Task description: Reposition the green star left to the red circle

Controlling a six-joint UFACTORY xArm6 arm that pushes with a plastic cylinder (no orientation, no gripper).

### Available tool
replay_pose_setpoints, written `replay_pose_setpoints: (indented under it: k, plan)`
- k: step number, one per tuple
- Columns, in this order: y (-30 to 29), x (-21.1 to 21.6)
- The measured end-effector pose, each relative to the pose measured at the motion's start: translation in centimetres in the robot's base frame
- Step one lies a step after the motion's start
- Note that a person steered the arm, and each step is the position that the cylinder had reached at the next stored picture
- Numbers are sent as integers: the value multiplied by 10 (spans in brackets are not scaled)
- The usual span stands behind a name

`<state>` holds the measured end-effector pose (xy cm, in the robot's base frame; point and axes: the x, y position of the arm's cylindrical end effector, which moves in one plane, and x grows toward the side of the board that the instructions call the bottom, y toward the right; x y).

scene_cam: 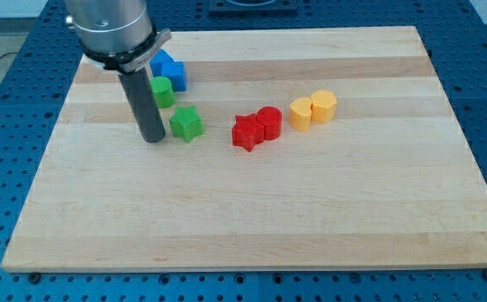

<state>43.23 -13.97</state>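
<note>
Pale wooden board (252, 210) fills most of the view, lying on a blue perforated table (8, 126). My tip (153, 139) is the lower end of a straight dark rod with no jaws to open or close; it rests on the board and holds nothing. It stands just to the view's left of the green star-shaped block (186, 123), very close, though I cannot tell whether they touch.

That green star lies left of the red star-shaped block (247, 132), with a clear gap between them. The red star touches the red round block (269, 123) on its right. Further right, two yellow blocks (313, 110) sit pressed together; one is a heart, the other a hexagon.

Above the green star, a green round block (162, 91) sits partly behind the rod, with a blue block (169, 70) against it toward the view's top.
</note>
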Motion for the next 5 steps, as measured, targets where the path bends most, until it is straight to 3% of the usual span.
replay_pose_setpoints:
  k: [3,5]
  plan:
    - [4,-27]
    - [37,-28]
